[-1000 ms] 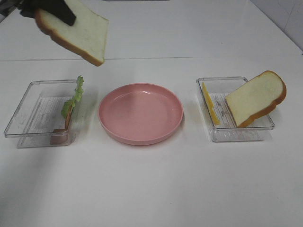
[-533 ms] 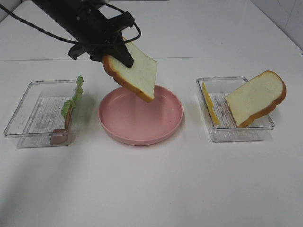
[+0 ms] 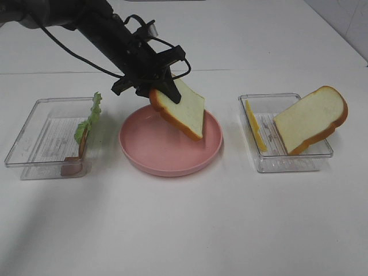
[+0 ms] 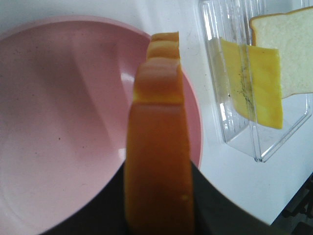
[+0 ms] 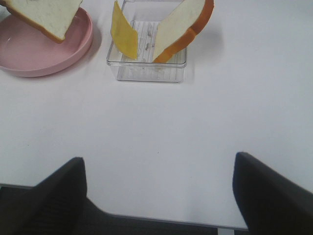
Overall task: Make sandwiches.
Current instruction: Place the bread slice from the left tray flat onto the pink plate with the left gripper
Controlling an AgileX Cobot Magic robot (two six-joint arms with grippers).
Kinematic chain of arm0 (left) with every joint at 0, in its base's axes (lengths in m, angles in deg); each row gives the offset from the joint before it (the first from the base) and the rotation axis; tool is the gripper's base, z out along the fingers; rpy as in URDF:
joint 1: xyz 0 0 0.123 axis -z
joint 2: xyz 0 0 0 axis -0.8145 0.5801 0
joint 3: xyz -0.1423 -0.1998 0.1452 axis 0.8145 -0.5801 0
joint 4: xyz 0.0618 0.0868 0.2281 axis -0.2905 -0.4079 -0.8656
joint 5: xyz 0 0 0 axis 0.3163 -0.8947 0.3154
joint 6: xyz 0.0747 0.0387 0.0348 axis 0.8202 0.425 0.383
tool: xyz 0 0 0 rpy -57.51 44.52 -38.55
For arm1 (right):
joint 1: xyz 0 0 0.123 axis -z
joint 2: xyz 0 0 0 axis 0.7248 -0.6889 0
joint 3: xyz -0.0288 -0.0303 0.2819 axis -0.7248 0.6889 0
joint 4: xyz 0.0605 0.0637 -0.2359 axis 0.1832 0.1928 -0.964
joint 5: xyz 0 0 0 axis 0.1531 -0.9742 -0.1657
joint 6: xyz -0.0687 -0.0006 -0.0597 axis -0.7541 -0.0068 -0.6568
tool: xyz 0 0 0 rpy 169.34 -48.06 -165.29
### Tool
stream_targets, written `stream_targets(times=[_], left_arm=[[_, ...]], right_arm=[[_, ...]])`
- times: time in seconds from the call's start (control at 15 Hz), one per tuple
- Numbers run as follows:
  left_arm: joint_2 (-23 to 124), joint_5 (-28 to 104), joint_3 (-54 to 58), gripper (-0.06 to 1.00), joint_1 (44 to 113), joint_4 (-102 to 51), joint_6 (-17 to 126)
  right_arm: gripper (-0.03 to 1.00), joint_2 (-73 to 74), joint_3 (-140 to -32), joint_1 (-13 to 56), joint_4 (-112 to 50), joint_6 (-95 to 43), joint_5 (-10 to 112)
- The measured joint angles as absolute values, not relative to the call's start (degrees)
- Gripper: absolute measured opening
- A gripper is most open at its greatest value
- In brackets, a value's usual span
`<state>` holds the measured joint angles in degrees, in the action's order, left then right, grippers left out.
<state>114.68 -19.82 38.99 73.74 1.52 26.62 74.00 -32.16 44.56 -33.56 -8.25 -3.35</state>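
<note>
Your left gripper [image 3: 164,92] is clamped on the crust edge of a bread slice [image 3: 183,109]. It holds the slice tilted above the pink plate [image 3: 146,146], with the lower corner over the plate's right half. Whether that corner touches the plate cannot be told. The plate sits on a white table [image 3: 184,230].

To the plate's left, a clear tray [image 3: 23,132] holds lettuce [image 3: 89,118] and a meat slice [image 3: 72,167], both leaning on the wall nearest the plate. To the plate's right, another clear tray [image 3: 287,165] holds a cheese slice [image 3: 255,125] standing on edge nearest the plate. A second bread slice [image 3: 310,119] is propped on the far side.

Your right gripper [image 5: 159,196] hangs over bare table, well apart from the plate. Its fingers are spread wide with nothing between them.
</note>
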Motion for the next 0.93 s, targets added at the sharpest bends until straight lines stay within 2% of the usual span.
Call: stream_targets(times=[0.93], left_arm=[[118.75, -20.11, 39.96, 0.19, 74.14, 3.24, 24.96]], right_arm=[[0.8, 74.0, -32.16, 44.56, -33.33, -8.25, -3.35]])
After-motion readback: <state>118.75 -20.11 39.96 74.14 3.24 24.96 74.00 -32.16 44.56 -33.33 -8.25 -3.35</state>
